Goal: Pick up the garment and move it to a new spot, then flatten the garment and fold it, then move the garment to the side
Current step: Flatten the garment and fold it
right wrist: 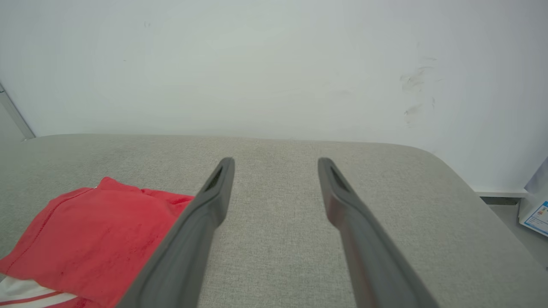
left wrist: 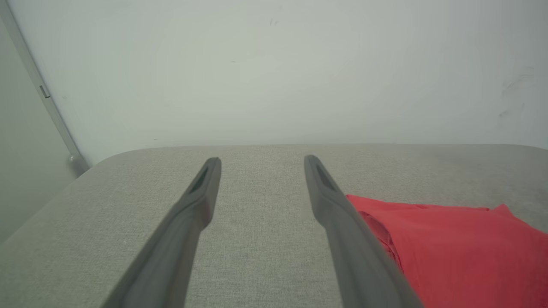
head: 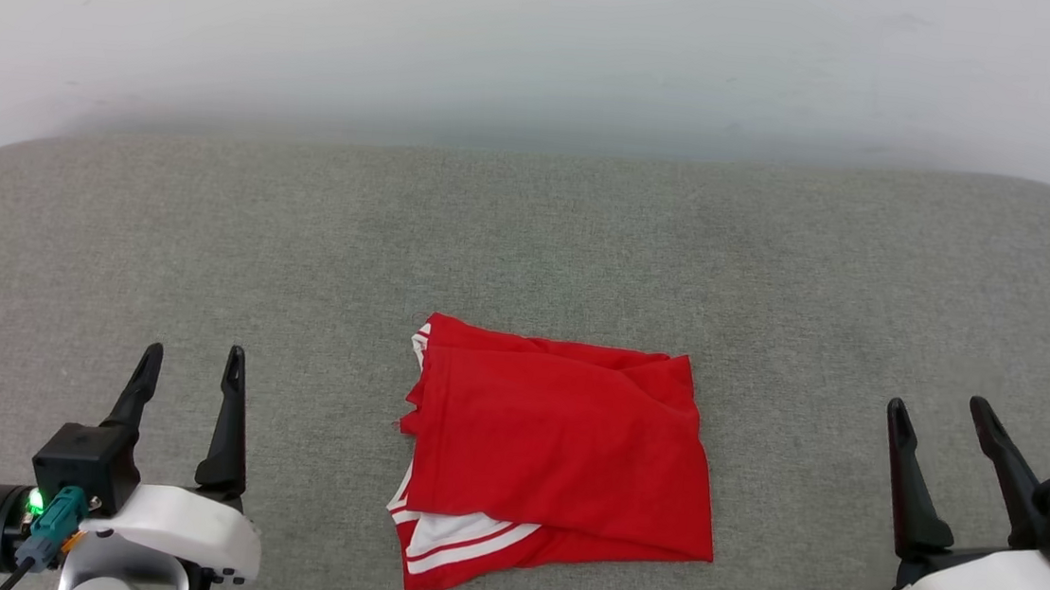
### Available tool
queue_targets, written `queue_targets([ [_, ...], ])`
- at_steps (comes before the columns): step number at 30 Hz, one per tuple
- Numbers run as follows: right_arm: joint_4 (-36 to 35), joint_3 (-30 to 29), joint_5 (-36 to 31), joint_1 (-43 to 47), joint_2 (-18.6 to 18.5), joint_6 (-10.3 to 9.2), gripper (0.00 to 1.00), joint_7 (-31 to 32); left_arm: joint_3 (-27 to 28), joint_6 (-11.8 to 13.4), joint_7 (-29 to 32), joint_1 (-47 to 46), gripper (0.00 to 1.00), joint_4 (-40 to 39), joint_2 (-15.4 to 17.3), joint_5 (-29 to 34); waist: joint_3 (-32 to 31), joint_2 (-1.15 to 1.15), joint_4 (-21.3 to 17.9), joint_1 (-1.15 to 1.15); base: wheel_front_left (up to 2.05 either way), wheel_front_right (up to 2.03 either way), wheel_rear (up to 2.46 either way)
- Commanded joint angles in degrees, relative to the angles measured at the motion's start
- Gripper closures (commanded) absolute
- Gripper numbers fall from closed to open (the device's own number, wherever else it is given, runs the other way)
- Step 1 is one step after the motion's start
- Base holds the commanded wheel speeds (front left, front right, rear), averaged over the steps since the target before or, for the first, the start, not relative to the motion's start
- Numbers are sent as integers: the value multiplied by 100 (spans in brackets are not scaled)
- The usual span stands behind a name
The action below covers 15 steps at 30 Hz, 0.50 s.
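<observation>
**Garment folded at lower centre, both grippers spread and clear of it**

We see the garment lying as a folded red rectangle in the lower centre of the head view, flat on the grey fabric surface. Its top layer is plain red. White fabric with a red stripe peeks out along its lower left edge, and a sliver of white trim shows at its upper left corner.

Our left gripper sits in the lower left of the frame, fingers pointing up and spread apart, holding nothing, well apart from the cloth. Our right gripper sits in the lower right, likewise spread and empty, also well clear.

In the left wrist view the red cloth lies at the lower right, partly behind the right-hand finger. In the right wrist view it lies at the lower left, with white striped trim at the bottom corner. A pale wall runs across the top of the head view behind the surface.
</observation>
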Motion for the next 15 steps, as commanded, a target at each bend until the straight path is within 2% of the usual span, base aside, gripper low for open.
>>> queue_targets([
  [1,-98,-6,-50,135,51,-2,0,48,27,-16,-25,84,0,41,20,26,-30,0,-29,0,0,0,0],
  [15,-441,6,-109,239,161,-2,0,260,246,-207,-25,149,0,169,-165,96,-63,0,-38,0,0,0,0],
])
